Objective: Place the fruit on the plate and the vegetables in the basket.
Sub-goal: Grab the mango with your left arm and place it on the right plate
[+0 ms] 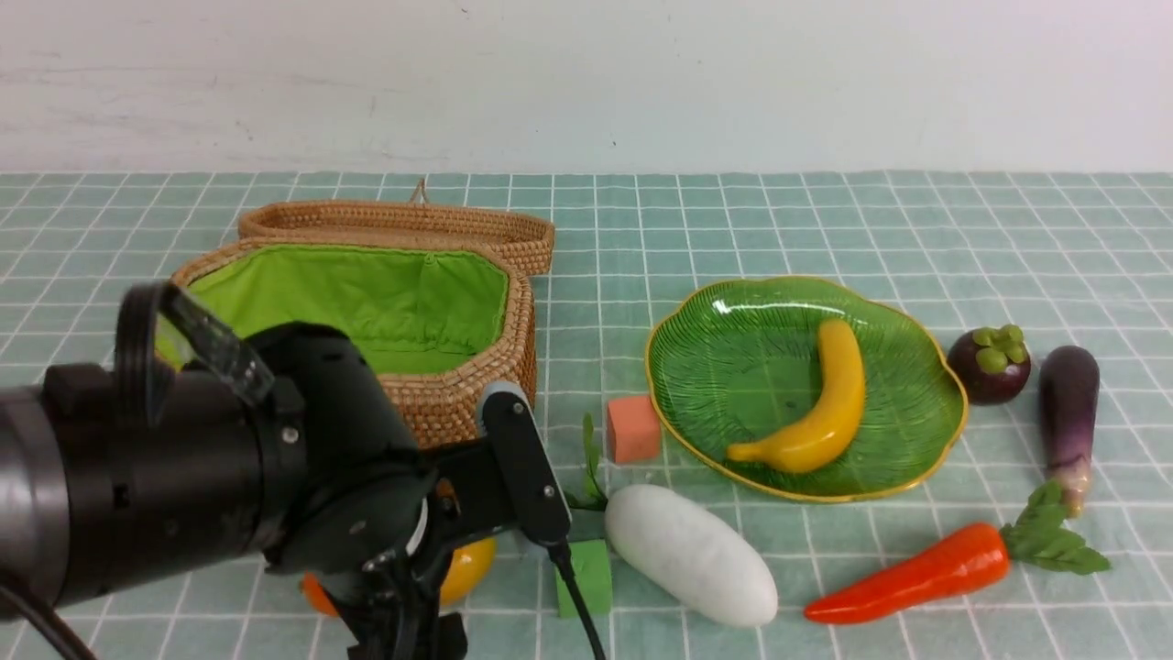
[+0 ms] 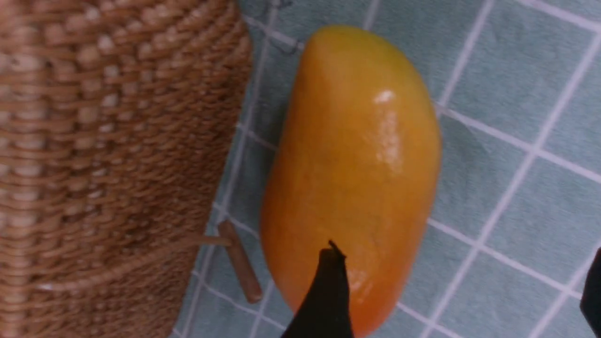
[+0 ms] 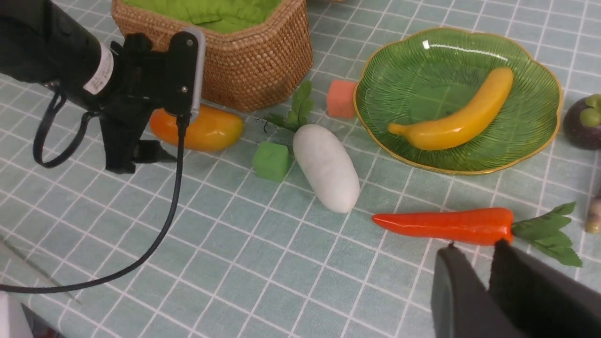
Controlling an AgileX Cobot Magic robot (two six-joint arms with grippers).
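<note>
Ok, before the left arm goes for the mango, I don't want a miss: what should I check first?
1. Left gripper open: ok.
2. Mango centred in the gripper: not ok, one fingertip overlaps it.
3. Mango apart from basket: ok.
4. Plate has room beside banana: ok.
5. Gripper low enough to grasp: cannot tell.

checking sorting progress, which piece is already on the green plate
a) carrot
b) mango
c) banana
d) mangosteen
c: the banana lies on the plate, while the mango rests on the tablecloth next to the basket and the mangosteen sits on the tablecloth beside the plate.
</note>
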